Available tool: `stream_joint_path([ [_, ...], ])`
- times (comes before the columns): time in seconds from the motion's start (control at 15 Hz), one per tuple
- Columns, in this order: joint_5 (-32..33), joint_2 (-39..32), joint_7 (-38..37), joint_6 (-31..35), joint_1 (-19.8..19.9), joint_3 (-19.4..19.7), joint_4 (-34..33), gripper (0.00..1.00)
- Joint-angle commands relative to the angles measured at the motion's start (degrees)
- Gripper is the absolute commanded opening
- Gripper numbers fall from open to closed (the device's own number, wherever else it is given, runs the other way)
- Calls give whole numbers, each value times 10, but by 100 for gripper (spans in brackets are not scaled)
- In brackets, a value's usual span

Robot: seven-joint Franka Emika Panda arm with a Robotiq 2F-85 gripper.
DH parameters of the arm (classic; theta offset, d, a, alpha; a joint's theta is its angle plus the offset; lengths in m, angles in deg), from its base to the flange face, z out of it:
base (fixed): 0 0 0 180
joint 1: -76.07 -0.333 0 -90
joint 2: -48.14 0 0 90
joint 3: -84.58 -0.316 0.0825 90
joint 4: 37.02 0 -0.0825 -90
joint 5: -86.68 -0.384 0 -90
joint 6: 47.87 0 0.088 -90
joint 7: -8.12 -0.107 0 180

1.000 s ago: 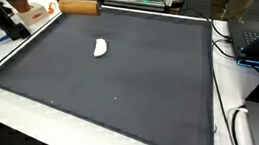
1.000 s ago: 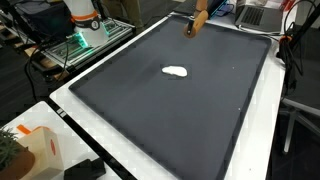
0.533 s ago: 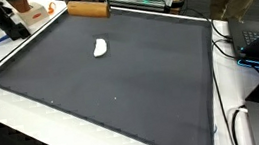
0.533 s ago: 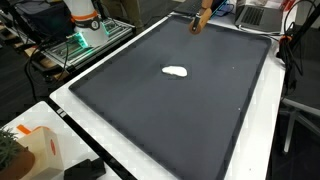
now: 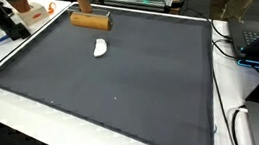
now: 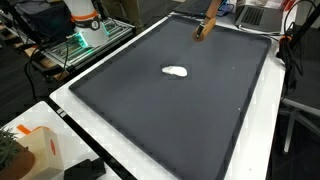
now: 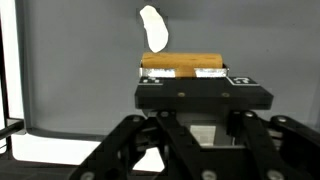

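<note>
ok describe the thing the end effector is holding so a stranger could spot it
Start at the big dark mat that covers most of the white table. Near the mat's edge, the end effector is shut on a cylinder. The cylinder is brown and rod-shaped, unlike the small white lump lying alone on the mat close by.

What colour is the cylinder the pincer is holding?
Orange-brown, like wood; the cylinder shows best in the wrist view.

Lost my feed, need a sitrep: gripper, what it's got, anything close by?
Gripper shut on wooden cylinder, near edge of dark mat. White lump lies on mat, apart from cylinder. Nothing between them.
</note>
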Motion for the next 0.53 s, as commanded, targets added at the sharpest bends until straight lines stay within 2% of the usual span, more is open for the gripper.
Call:
stream_joint_path([
  [0.0, 0, -2, 0, -1, 0, 0, -3, 47],
  [0.07, -5, -14, -13, -16, -1, 1, -20, 22],
  [0.47, 2, -59, -19, -14, -7, 5, -71, 22],
])
